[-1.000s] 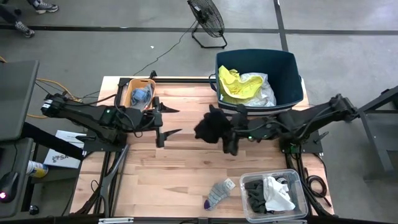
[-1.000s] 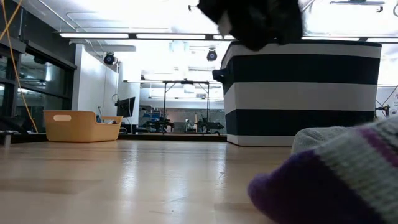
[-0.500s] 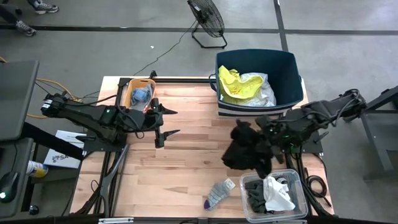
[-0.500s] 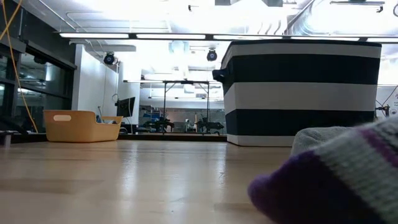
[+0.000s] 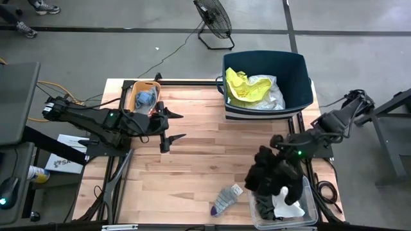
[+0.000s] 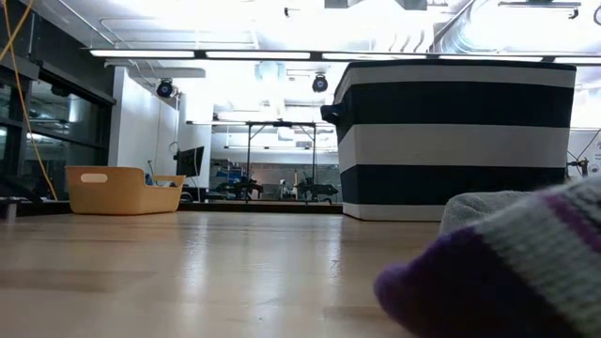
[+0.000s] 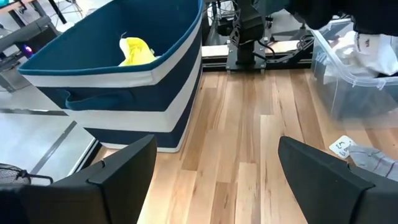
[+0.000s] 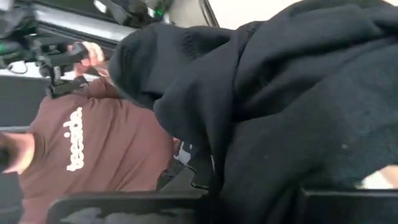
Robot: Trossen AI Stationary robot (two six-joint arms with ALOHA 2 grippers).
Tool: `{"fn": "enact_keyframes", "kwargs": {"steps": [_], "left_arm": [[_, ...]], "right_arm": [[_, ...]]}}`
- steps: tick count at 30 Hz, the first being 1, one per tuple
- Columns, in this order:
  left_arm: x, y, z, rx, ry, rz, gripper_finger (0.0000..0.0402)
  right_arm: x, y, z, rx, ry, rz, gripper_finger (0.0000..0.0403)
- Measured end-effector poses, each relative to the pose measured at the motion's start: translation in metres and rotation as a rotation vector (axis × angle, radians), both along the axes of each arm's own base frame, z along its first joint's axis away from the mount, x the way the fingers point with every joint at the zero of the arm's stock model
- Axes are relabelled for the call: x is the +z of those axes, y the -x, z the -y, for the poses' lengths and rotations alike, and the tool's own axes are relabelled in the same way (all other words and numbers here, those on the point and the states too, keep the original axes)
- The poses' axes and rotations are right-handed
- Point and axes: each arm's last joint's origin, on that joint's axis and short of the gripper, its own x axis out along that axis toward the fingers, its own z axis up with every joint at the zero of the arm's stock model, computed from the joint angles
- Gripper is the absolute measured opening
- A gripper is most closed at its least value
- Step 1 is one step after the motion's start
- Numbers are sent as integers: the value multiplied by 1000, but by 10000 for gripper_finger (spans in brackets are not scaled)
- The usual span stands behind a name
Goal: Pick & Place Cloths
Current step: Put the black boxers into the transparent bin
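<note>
My right gripper [image 5: 280,168] is shut on a black garment [image 5: 268,176] and hangs at the table's near right, over the rim of a clear plastic bin [image 5: 309,200] holding dark and white cloths. The black cloth [image 8: 280,93] covers the middle and right of the right wrist view. A grey sock with a purple toe [image 5: 225,200] lies flat on the table left of the bin and looms close in the low view [image 6: 507,263]. My left gripper [image 5: 172,126] waits open at the table's left, fingers wide apart [image 7: 217,168]. My right gripper holds the black garment by a thin pinch between its fingers. The cloth itself hides the place of contact in the high view. The garment is lifted off the table and drapes around and below the gripper; whether its lower end touches the bin's contents, I cannot tell.
A navy tub [image 5: 266,77] with neon yellow and white cloths stands at the far right edge. An orange tray [image 5: 142,96] with a blue-grey cloth sits far left. Bare wood lies between the arms. A person in a maroon shirt [image 8: 93,143] shows beyond the table.
My right gripper has carried the black garment from the table's middle, beside the tub, toward the near right corner, ending over the clear bin. The garment has left the top of the low view. It stayed pinched in the gripper all the way.
</note>
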Motion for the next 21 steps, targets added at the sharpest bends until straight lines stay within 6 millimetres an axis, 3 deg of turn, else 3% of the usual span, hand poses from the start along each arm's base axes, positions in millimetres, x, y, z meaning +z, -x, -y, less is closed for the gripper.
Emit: {"fn": "enact_keyframes", "kwargs": {"steps": [13, 21], "left_arm": [[-6, 2, -1, 1, -10, -63, 328], [-11, 5, -1, 0, -29, -121, 328]], "right_arm": [[-22, 1, -41, -89, -186, -368, 19], [-38, 3, -71, -147, -207, -518, 19]]}}
